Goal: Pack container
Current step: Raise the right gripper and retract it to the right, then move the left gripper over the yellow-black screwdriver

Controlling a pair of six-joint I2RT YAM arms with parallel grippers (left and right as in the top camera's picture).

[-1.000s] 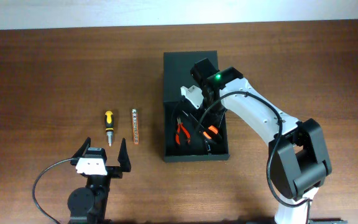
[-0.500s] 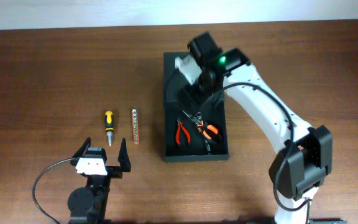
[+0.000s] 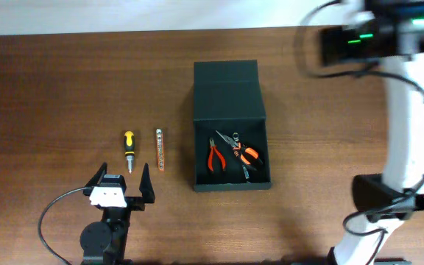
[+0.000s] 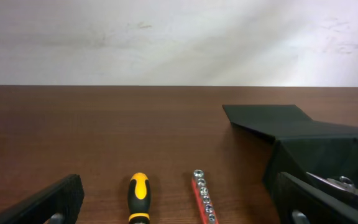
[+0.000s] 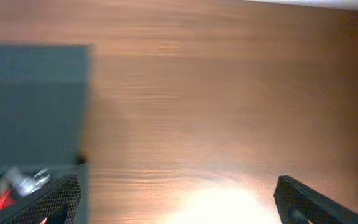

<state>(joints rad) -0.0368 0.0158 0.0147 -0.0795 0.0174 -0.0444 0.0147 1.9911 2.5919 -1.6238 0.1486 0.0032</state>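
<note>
Two pliers [image 3: 216, 156] lie inside one open black box [image 3: 227, 88], one screwdriver [image 3: 129, 147] and one bit strip [image 3: 160, 149] on the desk [image 3: 57, 88], left fingers [image 4: 48, 202] and right fingers [image 5: 303, 198] spread wide.

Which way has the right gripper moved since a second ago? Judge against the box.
Yes. The right gripper was over the box; now it is past its far right corner.

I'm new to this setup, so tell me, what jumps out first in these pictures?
The black container stands open in the middle of the table, with two orange-handled pliers lying inside. To its left, a yellow-and-black screwdriver and a strip of bits lie side by side, just beyond the open left tool.
</note>
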